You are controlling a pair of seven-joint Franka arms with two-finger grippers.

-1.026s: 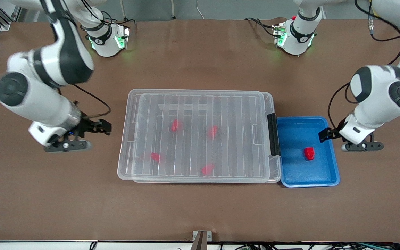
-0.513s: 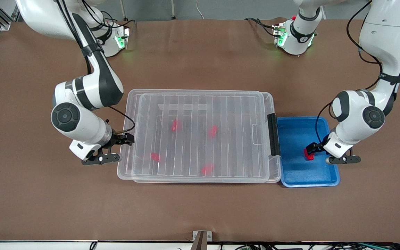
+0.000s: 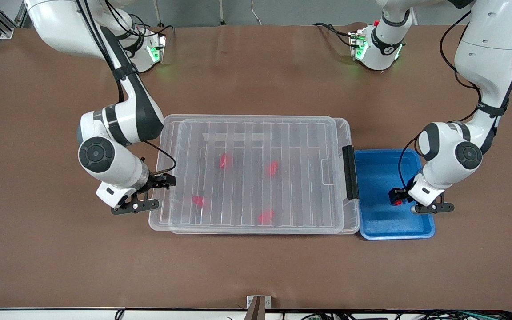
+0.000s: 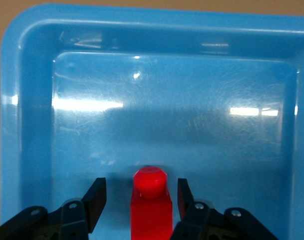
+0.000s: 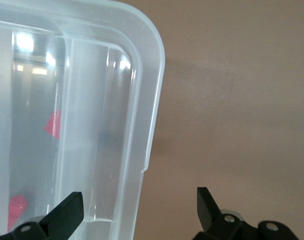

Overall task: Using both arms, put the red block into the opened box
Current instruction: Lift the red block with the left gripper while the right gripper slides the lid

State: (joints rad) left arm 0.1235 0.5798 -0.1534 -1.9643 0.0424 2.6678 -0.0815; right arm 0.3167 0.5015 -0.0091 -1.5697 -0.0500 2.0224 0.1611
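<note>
A small red block [image 3: 397,202] [image 4: 151,210] lies in the blue tray [image 3: 396,234] [image 4: 27,100]. My left gripper [image 3: 395,195] [image 4: 141,184] is down in the tray with a finger on each side of the block. A narrow gap shows on both sides, so it is open. The clear box [image 3: 256,117] [image 5: 152,90] has its ribbed lid [image 3: 256,133] lying on it. Several red blocks [image 3: 225,161] [image 5: 53,125] show through the lid. My right gripper [image 3: 166,180] [image 5: 139,196] stands wide open, astride the box's rim at the right arm's end.
A black clasp [image 3: 350,172] runs along the box's short end, next to the blue tray. The tray stands against the box toward the left arm's end of the brown table [image 3: 256,275]. Both arm bases stand farthest from the front camera.
My left gripper has come down into the tray over the red block, and its fingers have narrowed around it. My right gripper has swung in to the box's short end, still wide open.
</note>
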